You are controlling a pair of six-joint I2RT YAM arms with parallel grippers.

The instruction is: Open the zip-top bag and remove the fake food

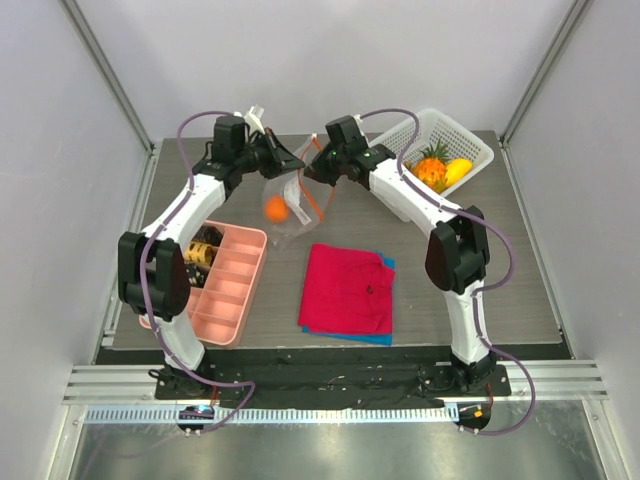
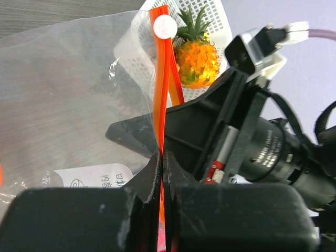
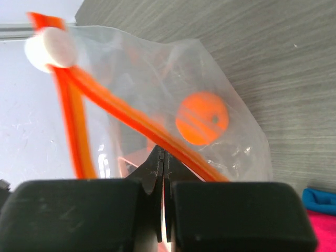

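Step in hand: opening the bag [image 1: 288,215]. The bag hangs between the two arms above the bench [image 1: 480,270], toward its far side.

Left tool [image 2: 161,157]: pinched fully shut on one lip of the orange zip strip [image 2: 159,94]. Right tool [image 3: 161,156]: likewise shut, between the two lips, holding neither.

The lips splay in a V from the white slider [image 3: 51,48], so the mouth looks partly open. One orange toy fruit [image 3: 202,118] sits inside the bag.

Next, as judged: draw the tools apart to widen the mouth. Then free one tool to reach the fruit, or tip it out.
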